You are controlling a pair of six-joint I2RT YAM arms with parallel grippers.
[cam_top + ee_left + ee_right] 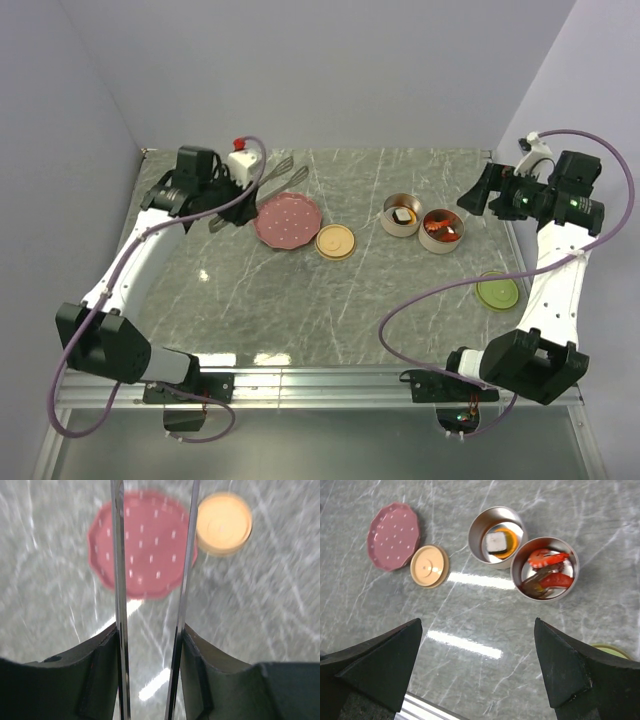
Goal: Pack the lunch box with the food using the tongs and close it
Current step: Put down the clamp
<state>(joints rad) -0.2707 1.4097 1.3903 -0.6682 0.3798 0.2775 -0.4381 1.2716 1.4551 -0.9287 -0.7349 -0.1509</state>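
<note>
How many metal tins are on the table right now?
2. The first tin, nearer the pink plate, holds a pale block; the second tin, right beside it, holds red pieces. No others visible.

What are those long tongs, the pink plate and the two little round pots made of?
Tongs: metal, probably steel; thin and grey, with mirror-bright streaks.
Pink plate: matte, with pale dots and a scalloped edge; plastic or glazed ceramic, I cannot tell which.
Round pots: brushed metal, silvery walls with soft reflections.
</note>
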